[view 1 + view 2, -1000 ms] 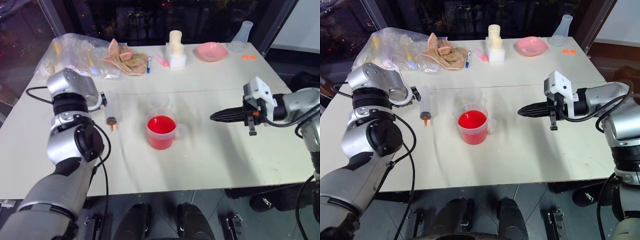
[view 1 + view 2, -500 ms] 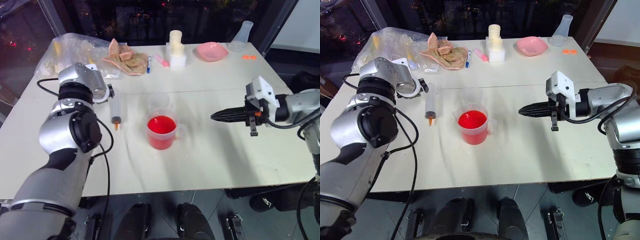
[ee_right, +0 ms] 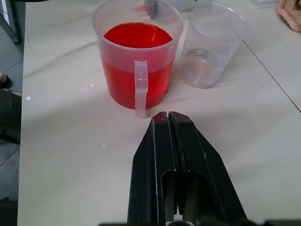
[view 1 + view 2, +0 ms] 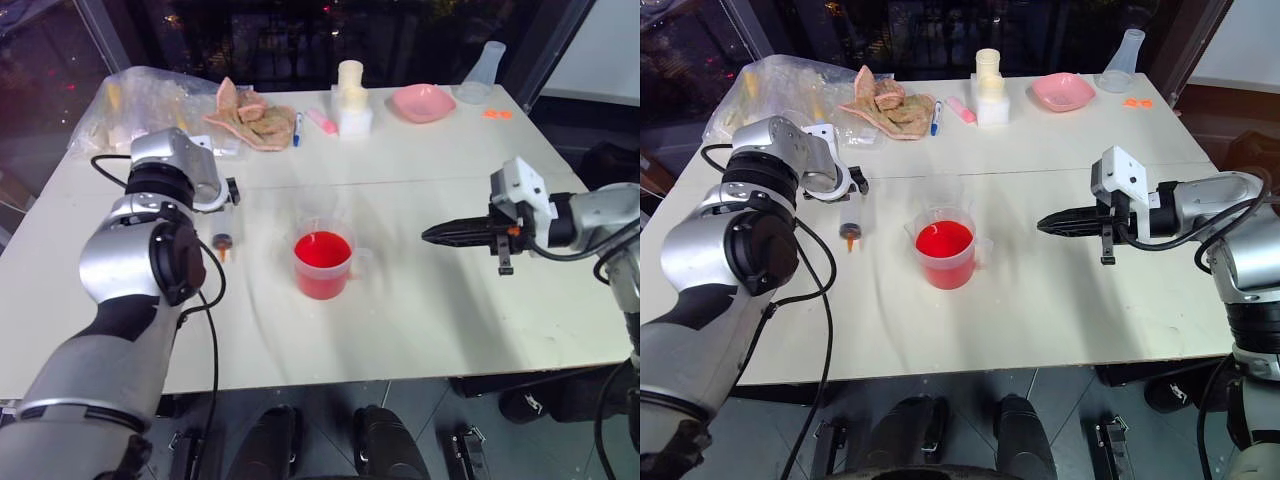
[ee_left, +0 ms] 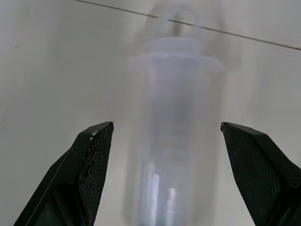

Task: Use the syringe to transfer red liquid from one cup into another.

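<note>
Left gripper [image 5: 164,136] straddles syringe [image 4: 851,217], orange tip toward robot

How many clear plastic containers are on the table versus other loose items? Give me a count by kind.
Cups: 2 (handled cup of red liquid, plain empty cup)
Flasks: 1 (clear flask)
Syringes: 1 (syringe)
Pens: 1 (blue pen)
Bowls: 1 (pink bowl)
Plastic bags: 1 (bag)
Cloths: 1 (cloth)
Total: 8, plus a few other items

No legible text, labels, numbers anywhere.
</note>
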